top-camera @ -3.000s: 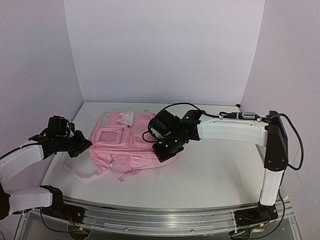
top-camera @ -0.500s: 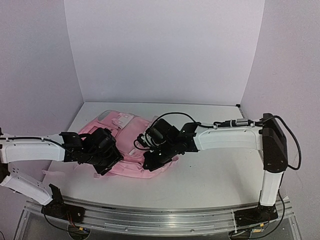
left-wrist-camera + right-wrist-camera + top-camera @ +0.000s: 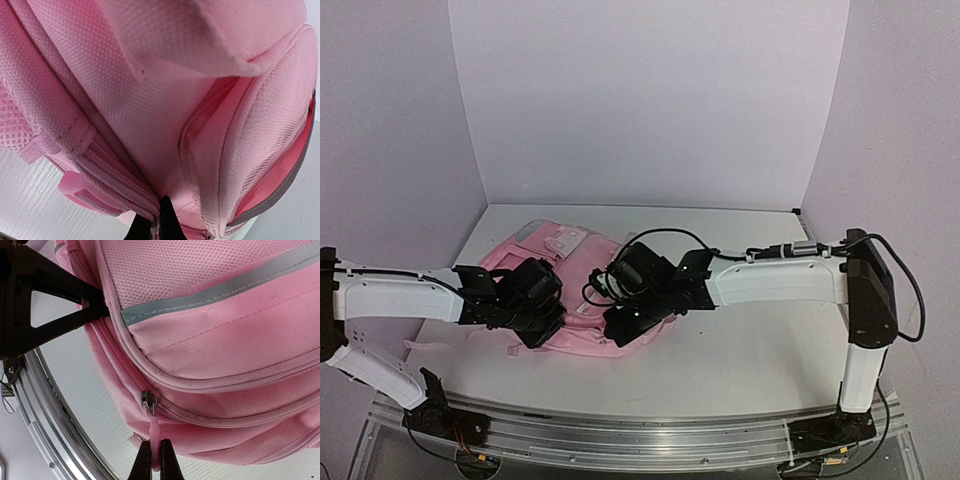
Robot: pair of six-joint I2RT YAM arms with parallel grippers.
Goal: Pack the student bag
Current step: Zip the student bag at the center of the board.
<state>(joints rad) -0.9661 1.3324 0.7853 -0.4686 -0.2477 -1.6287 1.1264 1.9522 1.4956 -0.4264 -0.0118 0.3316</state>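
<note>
The student bag (image 3: 582, 262) is a large pink backpack lying on the white table between both arms. My left gripper (image 3: 546, 326) sits at the bag's near left side. In the left wrist view its fingertips (image 3: 150, 226) are shut, pinching a fold of the bag's fabric (image 3: 150, 125) along the zip seam. My right gripper (image 3: 620, 330) is at the bag's near edge, shut on the pink zip pull (image 3: 155, 432) that hangs from the metal slider (image 3: 149, 401). The right gripper (image 3: 156, 462) holds it just below the bag (image 3: 210, 325). The left gripper's black body (image 3: 45, 300) shows at the upper left.
The white table (image 3: 750, 350) stretches to the right of the bag. A metal rail (image 3: 650, 440) runs along the near edge and also shows in the right wrist view (image 3: 55, 440). Lilac walls close in the back and sides. A black cable (image 3: 670, 235) loops over the right arm.
The left arm swung in from left of the bag to its near side, and its jaws closed on the fabric. The right gripper edged left with the zip pull. The bag has bunched up.
</note>
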